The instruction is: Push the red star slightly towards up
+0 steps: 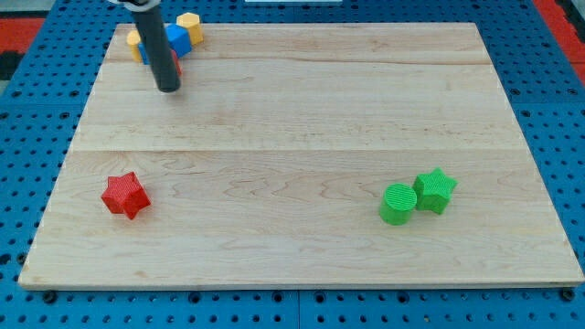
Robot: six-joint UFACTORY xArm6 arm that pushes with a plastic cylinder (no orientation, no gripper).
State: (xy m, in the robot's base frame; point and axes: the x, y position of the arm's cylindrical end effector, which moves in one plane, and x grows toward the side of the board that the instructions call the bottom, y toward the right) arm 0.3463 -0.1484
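The red star [124, 196] lies on the wooden board [302, 155] near the view's lower left. My tip [168, 90] is at the view's upper left, well above the red star and a little to its right, not touching it. The dark rod rises from the tip to the view's top edge and covers part of a cluster of blocks.
A cluster at the upper left holds a yellow block [189, 25], a blue block [176, 40], another yellow block [134, 40] and a red block [176, 64] partly hidden by the rod. A green cylinder [397, 203] touches a green star [435, 190] at the lower right.
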